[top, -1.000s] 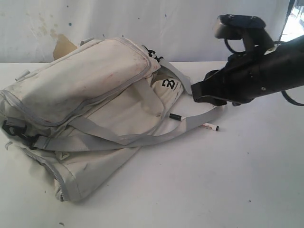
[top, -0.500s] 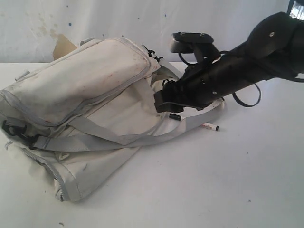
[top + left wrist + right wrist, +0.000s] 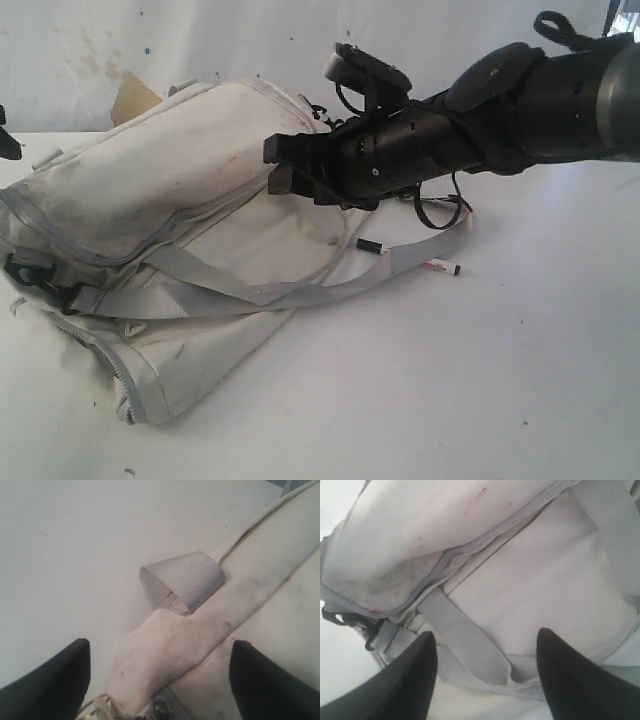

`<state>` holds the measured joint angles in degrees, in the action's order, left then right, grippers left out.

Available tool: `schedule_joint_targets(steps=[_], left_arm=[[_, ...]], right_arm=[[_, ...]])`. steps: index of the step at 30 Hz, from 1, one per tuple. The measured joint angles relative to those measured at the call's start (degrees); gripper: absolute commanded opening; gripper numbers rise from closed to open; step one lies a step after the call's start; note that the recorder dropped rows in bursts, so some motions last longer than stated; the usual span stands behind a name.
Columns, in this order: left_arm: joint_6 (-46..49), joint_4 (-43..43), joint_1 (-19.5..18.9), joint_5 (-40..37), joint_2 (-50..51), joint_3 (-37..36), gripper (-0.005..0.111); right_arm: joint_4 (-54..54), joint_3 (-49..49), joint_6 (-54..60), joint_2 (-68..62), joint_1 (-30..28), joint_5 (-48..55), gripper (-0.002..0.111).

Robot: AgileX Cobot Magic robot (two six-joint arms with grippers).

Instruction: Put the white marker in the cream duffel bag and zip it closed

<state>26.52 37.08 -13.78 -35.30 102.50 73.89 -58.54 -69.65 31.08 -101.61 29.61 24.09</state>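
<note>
The cream duffel bag (image 3: 180, 170) lies slumped on the left of the white table. The white marker (image 3: 443, 266) rests on the table by the bag's right side. A grey strap (image 3: 400, 255) crosses its middle, so only its black cap (image 3: 370, 246) and its printed end show. My right gripper (image 3: 282, 166) reaches across and hovers open above the bag's top panel. In the right wrist view the right gripper (image 3: 485, 632) is over a strap (image 3: 470, 650), holding nothing. My left gripper (image 3: 160, 645) is open over the bag's edge (image 3: 170, 650) near a grey webbing loop (image 3: 185, 580).
A black buckle (image 3: 40, 280) sits at the bag's left end, and a grey zipper (image 3: 110, 365) runs along its near left corner. A brown cardboard scrap (image 3: 135, 95) stands behind the bag against the pale wall. Bare table (image 3: 480, 380) spreads to the right and front.
My right arm has swung left from beside the marker to above the bag's top panel, and it now hides the black logo. The marker and bag have not moved.
</note>
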Motion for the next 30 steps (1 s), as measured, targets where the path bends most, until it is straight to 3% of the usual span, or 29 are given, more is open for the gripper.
schedule_joint_targets(steps=[9, 14, 20, 22, 24, 25, 26, 27, 30], left_arm=[[1.81, 5.30, 0.00, -2.81, 5.76, 3.57, 0.088], [4.00, 7.41, 0.00, -3.31, 7.03, 3.65, 0.088], [8.35, 12.01, 0.00, -4.40, 8.49, 3.75, 0.082], [9.02, 13.14, 0.00, -4.40, 10.06, 3.70, 0.072], [9.16, 14.78, 0.00, -4.40, 11.18, 3.70, 0.049], [9.19, 15.35, 0.00, -4.40, 11.43, 3.70, 0.029], [9.30, 16.56, 0.00, -4.49, 11.41, 3.70, 0.020], [9.30, 16.98, 0.00, -4.49, 11.41, 3.70, 0.000], [9.15, 19.48, -0.64, -5.48, 11.41, 3.70, 0.000]], right_arm=[[-3.24, -4.80, 2.42, -6.21, 1.33, -2.48, 0.055], [-3.68, -10.17, 2.77, -10.16, 3.39, -3.50, 0.066], [-4.40, -14.72, 2.99, -14.87, 5.56, -3.72, 0.067], [-4.45, -15.10, 2.99, -15.82, 6.11, -3.82, 0.067], [-4.45, -15.10, 2.99, -16.18, 6.33, -4.55, 0.067], [-4.45, -15.18, 2.99, -16.18, 6.33, -4.94, 0.067], [-4.45, -15.18, 2.99, -16.18, 6.33, -5.83, 0.067], [-4.45, -15.18, 2.99, -16.18, 6.33, -6.18, 0.067], [-4.45, -15.18, 2.99, -16.18, 6.33, -5.57, 0.065]])
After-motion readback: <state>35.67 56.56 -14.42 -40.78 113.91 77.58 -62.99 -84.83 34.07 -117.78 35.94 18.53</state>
